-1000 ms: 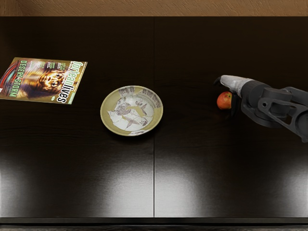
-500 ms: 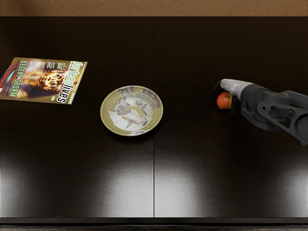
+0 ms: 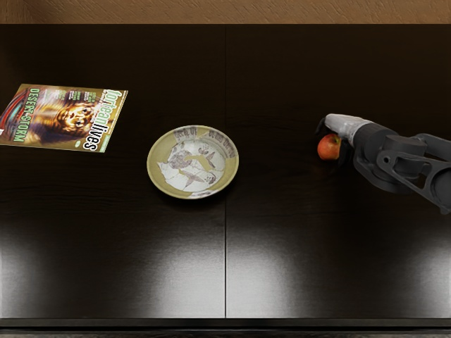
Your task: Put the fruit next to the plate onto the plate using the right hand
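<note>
Near edge of the dark glossy table (image 3: 141,274): bare, with pale glare patches and a thin seam running front to back down the middle. Mid-table, just left of the seam: round plate (image 3: 152,163), yellow-green rim, pale centre with a grey bird-like figure, lying flat, nothing on it. Right of the seam and well apart from the plate: a small red-orange apple (image 3: 327,147) sitting on the table, not on the plate. Right hand (image 3: 342,131) is against the apple's right and far side, a light grey part of it reaching over the top of the fruit; the rest is dark against the dark table, so I cannot tell whether the hand is closed around the apple or only touching it. Right arm (image 3: 409,160), dark grey, enters from the right edge. Farther back, at the left: a magazine (image 3: 63,117) flat on the table, tiger cover, turned at a slant. Beyond the far edge, a brown strip (image 3: 225,10).
</note>
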Robot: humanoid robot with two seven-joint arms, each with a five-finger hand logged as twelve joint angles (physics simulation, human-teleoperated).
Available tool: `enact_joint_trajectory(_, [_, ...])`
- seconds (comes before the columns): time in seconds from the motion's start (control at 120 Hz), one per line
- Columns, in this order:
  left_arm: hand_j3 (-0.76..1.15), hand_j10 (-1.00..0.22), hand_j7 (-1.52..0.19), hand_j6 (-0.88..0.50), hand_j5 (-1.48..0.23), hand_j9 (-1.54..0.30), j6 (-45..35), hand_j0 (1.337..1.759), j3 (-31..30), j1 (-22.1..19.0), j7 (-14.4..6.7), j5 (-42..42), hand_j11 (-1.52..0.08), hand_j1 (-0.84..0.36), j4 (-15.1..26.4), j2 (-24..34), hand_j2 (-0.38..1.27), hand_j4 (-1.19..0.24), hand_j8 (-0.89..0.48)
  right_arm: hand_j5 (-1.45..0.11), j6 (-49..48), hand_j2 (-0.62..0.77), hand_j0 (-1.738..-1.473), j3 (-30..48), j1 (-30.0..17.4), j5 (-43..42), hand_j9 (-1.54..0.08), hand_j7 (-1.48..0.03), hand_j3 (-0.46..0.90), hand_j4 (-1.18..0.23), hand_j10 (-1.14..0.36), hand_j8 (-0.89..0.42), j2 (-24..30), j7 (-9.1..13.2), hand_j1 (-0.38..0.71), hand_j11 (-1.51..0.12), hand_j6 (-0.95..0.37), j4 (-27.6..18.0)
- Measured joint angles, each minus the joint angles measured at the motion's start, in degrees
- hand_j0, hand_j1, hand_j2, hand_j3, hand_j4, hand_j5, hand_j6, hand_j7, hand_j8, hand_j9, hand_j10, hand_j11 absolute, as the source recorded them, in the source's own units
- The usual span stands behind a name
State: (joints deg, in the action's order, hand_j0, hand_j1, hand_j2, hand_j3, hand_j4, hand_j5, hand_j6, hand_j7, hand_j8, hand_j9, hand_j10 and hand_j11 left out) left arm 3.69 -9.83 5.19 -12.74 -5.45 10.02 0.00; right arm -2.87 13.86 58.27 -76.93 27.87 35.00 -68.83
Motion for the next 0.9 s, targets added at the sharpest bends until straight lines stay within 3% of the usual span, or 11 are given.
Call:
enact_joint_trajectory(0.533, [0.0,0.0,0.0,0.0,0.0,0.0,0.0,1.658,0.0,0.0,0.0,0.0,0.0,0.35,0.0,0.0,0.0,0.0,0.0,-0.53,1.6,-0.08,-1.658,-0.5,-0.8,-1.0,-0.53,-0.53,0.0,-0.41,-0.41,-0.41,-1.4,0.0,0.14,-0.53,-0.41,1.0])
enact_joint_trajectory(0.783, [0.0,0.0,0.0,0.0,0.0,0.0,0.0,1.658,0.0,0.0,0.0,0.0,0.0,0.35,0.0,0.0,0.0,0.0,0.0,-0.64,1.7,-0.09,-1.655,-0.7,-1.2,-1.2,-0.65,-0.66,0.0,-0.52,-0.52,-0.43,-1.4,0.0,0.23,-0.65,-0.43,1.1])
enact_joint_trajectory(0.9, [0.0,0.0,0.0,0.0,0.0,0.0,0.0,1.658,0.0,0.0,0.0,0.0,0.0,0.35,0.0,0.0,0.0,0.0,0.0,-0.75,1.5,-0.01,-1.651,-0.7,-1.3,-1.1,-0.76,-0.76,0.0,-0.59,-0.6,-0.4,-1.4,0.0,0.26,-0.76,-0.39,1.1])
